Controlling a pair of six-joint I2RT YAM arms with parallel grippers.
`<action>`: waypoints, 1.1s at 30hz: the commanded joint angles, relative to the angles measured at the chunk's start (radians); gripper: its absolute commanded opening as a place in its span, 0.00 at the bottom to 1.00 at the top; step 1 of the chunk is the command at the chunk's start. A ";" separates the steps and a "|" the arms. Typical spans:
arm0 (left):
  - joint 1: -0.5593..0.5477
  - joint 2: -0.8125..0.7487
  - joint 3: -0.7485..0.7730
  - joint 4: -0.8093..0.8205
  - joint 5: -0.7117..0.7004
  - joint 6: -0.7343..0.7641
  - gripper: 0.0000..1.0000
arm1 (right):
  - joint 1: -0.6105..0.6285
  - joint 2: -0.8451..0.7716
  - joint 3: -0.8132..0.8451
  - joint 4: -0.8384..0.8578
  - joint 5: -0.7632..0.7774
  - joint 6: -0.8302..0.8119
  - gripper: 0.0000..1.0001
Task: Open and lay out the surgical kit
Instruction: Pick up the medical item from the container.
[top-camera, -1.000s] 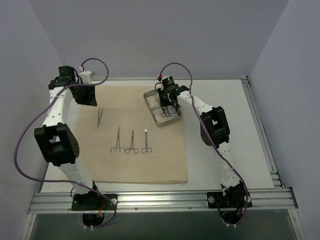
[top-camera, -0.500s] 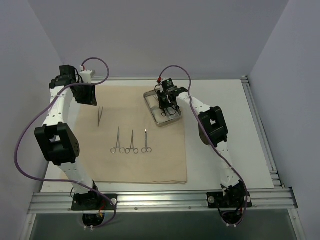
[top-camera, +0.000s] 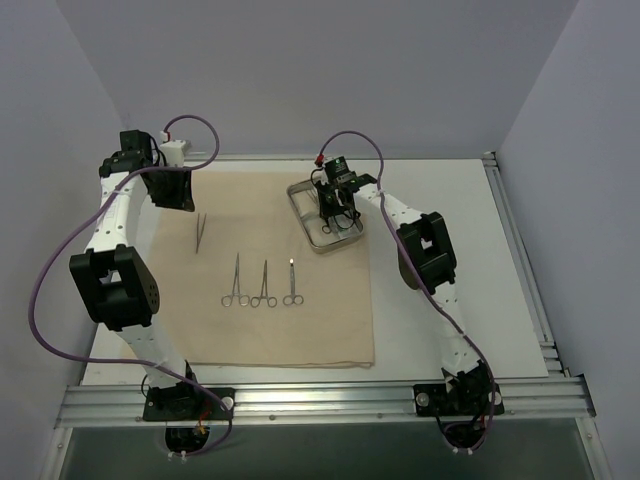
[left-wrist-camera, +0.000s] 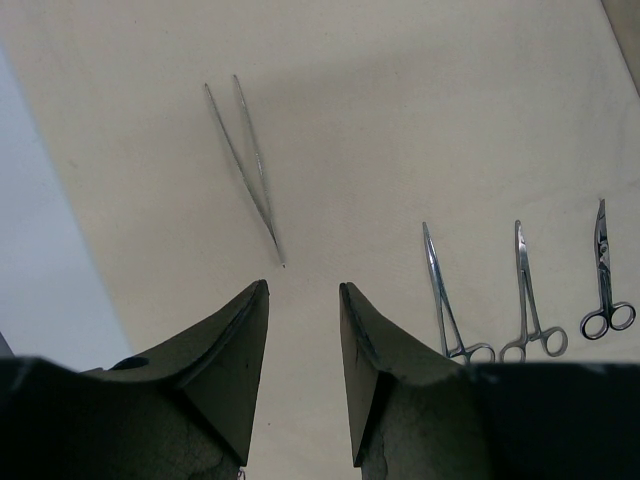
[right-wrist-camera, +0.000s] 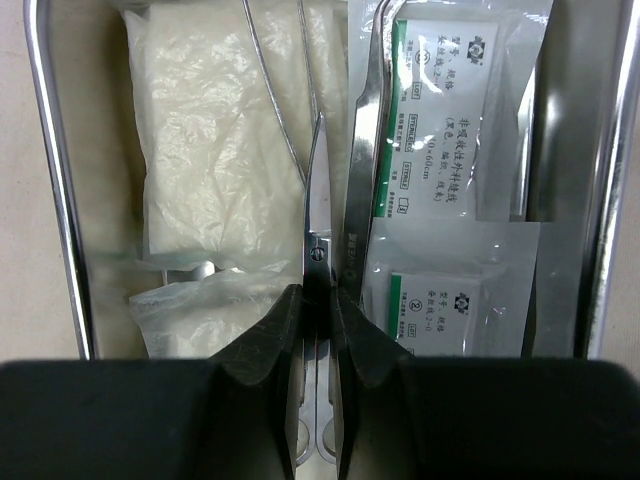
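Kit: the beige cloth wrap (top-camera: 270, 330) lies spread flat on the white table (top-camera: 450, 260). The steel tray (top-camera: 303, 205) sits on its far right corner.
Tray contents: scissors (right-wrist-camera: 318, 215) lie lengthwise down the middle, blades pointing far. Two white gauze pads (right-wrist-camera: 215, 150) lie to their left and two clear packets (right-wrist-camera: 450, 110) to their right. A flat steel tool (right-wrist-camera: 362, 150) and a thin wire-like one (right-wrist-camera: 275, 110) lie beside the blades.
Laid out: tweezers (top-camera: 200, 232) lie far left on the cloth. Three ring-handled instruments (top-camera: 263, 285) lie in a row near the cloth's middle.
Hard to see: from above, the right gripper (top-camera: 334, 212) covers most of what lies in the tray. In the right wrist view its body cuts off the scissor rings, the near pad and the near packet. The packet print is too small to read.
Right arm: it reaches far and left, wrist pointing down into the tray, fingers clamped on the scissors just near of the pivot.
Left arm: it is raised over the cloth's far left corner. The left gripper (left-wrist-camera: 303, 300) is spread and holds nothing, above the cloth by the tweezers' far end.
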 joint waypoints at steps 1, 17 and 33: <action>-0.003 -0.004 0.049 0.004 0.006 0.006 0.44 | -0.005 -0.093 0.014 -0.051 0.010 -0.016 0.00; -0.003 -0.032 0.030 0.009 -0.006 0.002 0.44 | 0.017 -0.385 -0.222 0.186 0.222 0.226 0.00; -0.003 -0.115 -0.045 0.075 -0.022 -0.064 0.43 | 0.359 -0.637 -0.723 0.074 0.652 0.603 0.00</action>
